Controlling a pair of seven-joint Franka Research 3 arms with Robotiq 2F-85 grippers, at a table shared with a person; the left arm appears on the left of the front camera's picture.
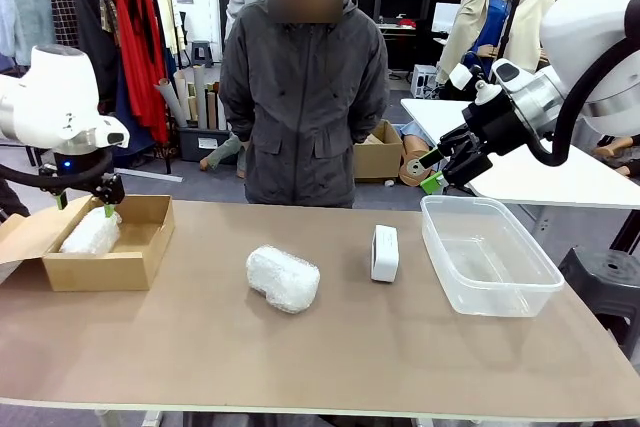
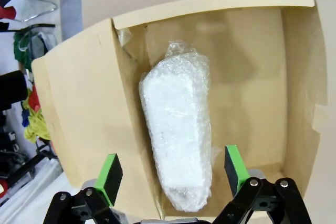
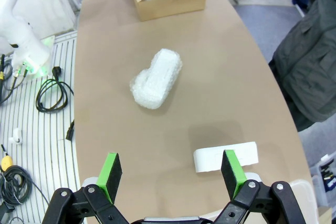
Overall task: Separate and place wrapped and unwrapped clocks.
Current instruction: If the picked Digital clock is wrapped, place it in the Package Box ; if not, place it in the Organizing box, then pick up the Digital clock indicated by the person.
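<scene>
Two wrapped clocks point(image 2: 178, 140) point(image 3: 156, 77): one directly beneath the left gripper point(image 2: 172, 172), one ahead of the right gripper point(image 3: 170, 173). One bare white clock point(image 3: 226, 157) beside the right gripper's finger. One cardboard box point(image 1: 140, 259). One clear tub point(image 1: 438, 237).

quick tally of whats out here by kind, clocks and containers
wrapped clocks: 2
bare white clock: 1
cardboard box: 1
clear plastic tub: 1
total: 5
</scene>
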